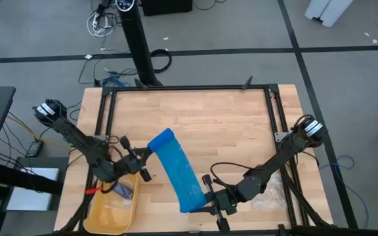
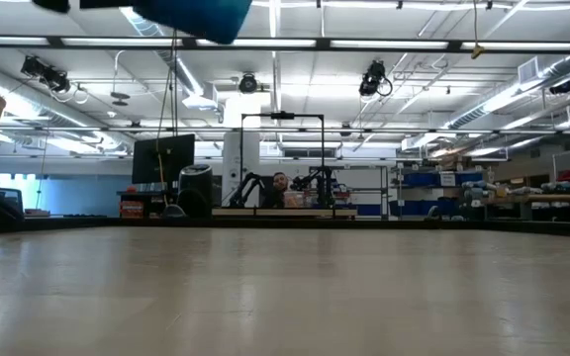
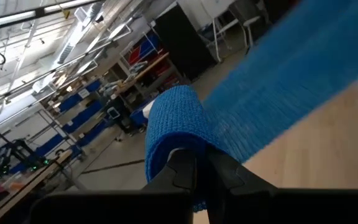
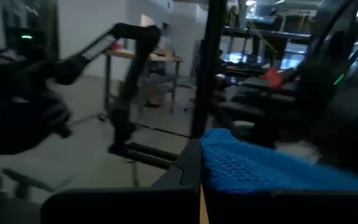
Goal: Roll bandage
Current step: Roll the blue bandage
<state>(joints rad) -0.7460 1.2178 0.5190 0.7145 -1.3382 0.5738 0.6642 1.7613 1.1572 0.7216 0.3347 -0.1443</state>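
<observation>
The bright blue bandage (image 1: 177,172) is a flat band stretched between my two grippers above the table. Its far end is curled over into a short roll (image 3: 174,121). My left gripper (image 1: 147,153) is shut on that rolled end. My right gripper (image 1: 206,196) is shut on the band's near end (image 4: 253,168). In the low view only a blue part of the bandage (image 2: 194,16) shows at the top, well above the tabletop. My left gripper pinches the rolled far end of the bandage (image 3: 178,142) between its two fingers, coming level from the table's left. The roll is lifted clear, and the band runs off taut toward the other gripper. My right gripper holds the band's near end (image 4: 219,163) between its fingers, coming level from the table's right. The fingers lie across the strip. The end is lifted clear of the table.
A yellow tray (image 1: 125,216) with a small dark packet (image 1: 125,191) stands at the near left, just below my left gripper. A clear plastic bag (image 1: 271,195) lies under the right arm. A black frame (image 1: 189,89) borders the wooden tabletop.
</observation>
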